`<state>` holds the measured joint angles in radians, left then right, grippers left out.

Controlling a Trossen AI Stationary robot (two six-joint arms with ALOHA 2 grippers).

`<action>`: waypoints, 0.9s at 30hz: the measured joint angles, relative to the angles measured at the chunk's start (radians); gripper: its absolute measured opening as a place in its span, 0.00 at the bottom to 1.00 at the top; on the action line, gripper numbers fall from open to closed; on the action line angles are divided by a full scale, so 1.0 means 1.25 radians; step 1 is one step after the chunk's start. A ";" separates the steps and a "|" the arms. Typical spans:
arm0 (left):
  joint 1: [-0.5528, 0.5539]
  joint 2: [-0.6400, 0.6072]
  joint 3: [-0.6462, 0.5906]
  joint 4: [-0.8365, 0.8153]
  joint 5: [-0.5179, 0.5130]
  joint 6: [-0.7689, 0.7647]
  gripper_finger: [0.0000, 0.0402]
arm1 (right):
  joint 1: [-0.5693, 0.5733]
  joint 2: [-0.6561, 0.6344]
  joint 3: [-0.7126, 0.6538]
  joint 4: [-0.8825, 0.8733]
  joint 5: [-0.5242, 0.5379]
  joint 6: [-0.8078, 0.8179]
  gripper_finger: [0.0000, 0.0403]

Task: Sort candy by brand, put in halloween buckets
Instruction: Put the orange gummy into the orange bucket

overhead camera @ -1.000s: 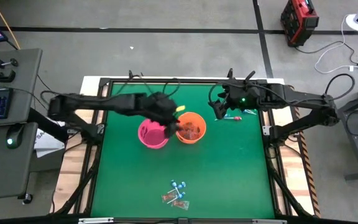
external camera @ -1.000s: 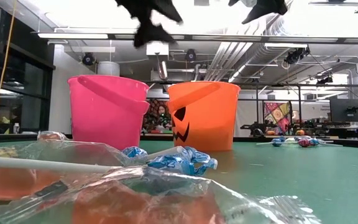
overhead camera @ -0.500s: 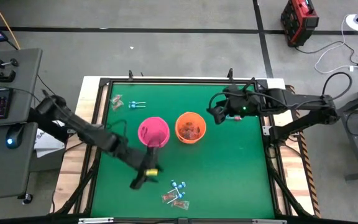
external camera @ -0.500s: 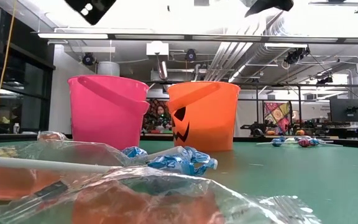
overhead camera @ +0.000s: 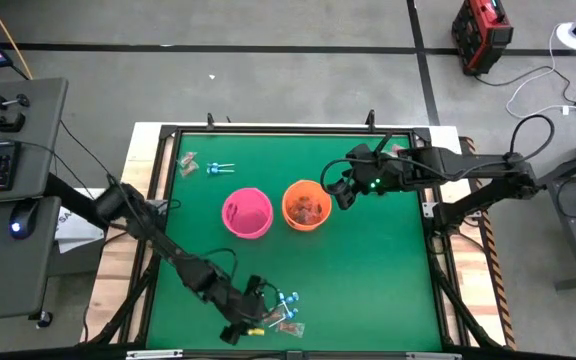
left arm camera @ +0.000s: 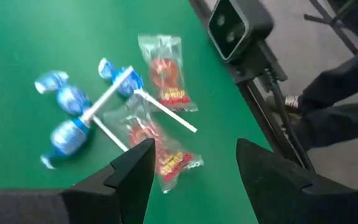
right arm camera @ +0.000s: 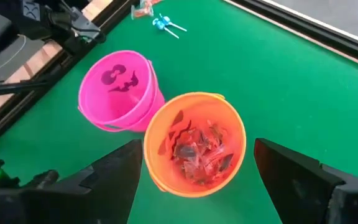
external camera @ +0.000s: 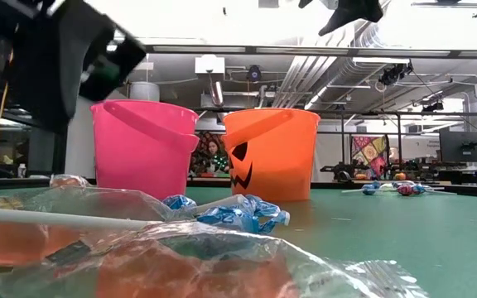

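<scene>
Left claw (overhead camera: 251, 322) down at the lower middle of the high view, fingers spread and released, just left of a candy cluster (overhead camera: 285, 312) lying close to the bottom edge of the green desk (overhead camera: 368, 270). In the left wrist view, fingers (left arm camera: 132, 171) parted over that cluster: blue-headed lollipops (left arm camera: 67, 118) with white sticks crossing on a diagonal, and two flat red-and-clear pieces (left arm camera: 165, 71) with long axes running roughly lengthwise toward the desk rim, the desk frame and a mounted camera (left arm camera: 238, 25) just beyond.

Pink bucket (overhead camera: 246, 213) and orange bucket (overhead camera: 306, 204) upright, side by side, touching or nearly so, at the centre of the desk; broad bare green between them and the lower cluster, and on the right half. Red pieces inside the orange bucket; no candy seen in the pink one.

Right claw (overhead camera: 340, 190) wide open, empty, hanging just right of the orange bucket. A second small candy group (overhead camera: 200, 165) at the upper left corner, lollipop sticks pointing right.
</scene>
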<state>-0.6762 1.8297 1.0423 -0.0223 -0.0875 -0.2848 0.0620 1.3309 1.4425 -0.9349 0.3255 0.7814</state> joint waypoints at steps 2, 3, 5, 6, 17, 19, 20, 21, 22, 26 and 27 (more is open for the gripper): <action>-0.005 0.025 0.007 0.000 -0.005 -0.041 0.54 | 0.000 0.000 0.000 0.000 0.000 -0.003 0.75; -0.007 0.036 0.008 0.000 -0.010 -0.057 0.54 | 0.000 0.000 0.000 0.000 0.001 -0.003 0.75; -0.008 0.056 0.008 -0.001 -0.022 -0.083 0.54 | 0.000 0.000 0.000 -0.001 0.001 -0.004 0.75; -0.009 0.064 0.008 0.000 -0.025 -0.093 0.54 | 0.000 0.000 0.000 -0.003 0.001 -0.006 0.75; -0.006 0.097 0.008 0.032 -0.063 -0.167 0.16 | 0.000 0.000 0.000 -0.006 0.007 -0.039 0.75; -0.003 0.089 0.008 0.034 -0.044 -0.192 0.05 | 0.000 0.000 0.000 -0.006 0.007 -0.039 0.75; -0.001 0.080 0.008 0.035 -0.034 -0.200 0.04 | 0.000 0.000 0.000 -0.007 0.007 -0.044 0.75; 0.002 0.069 0.008 0.034 -0.025 -0.204 0.04 | 0.000 0.000 0.000 -0.009 0.007 -0.048 0.75; 0.002 0.054 0.007 0.026 -0.020 -0.203 0.03 | 0.000 0.000 0.000 -0.009 0.007 -0.054 0.75; 0.001 -0.026 -0.001 -0.033 0.001 -0.170 0.01 | 0.000 0.000 0.000 -0.009 0.007 -0.066 0.75; 0.001 -0.052 -0.001 -0.066 0.001 -0.160 0.01 | 0.000 0.000 0.000 -0.009 0.007 -0.066 0.75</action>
<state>-0.6746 1.7645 1.0405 -0.1052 -0.0868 -0.4852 0.0620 1.3305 1.4425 -0.9463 0.3347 0.6984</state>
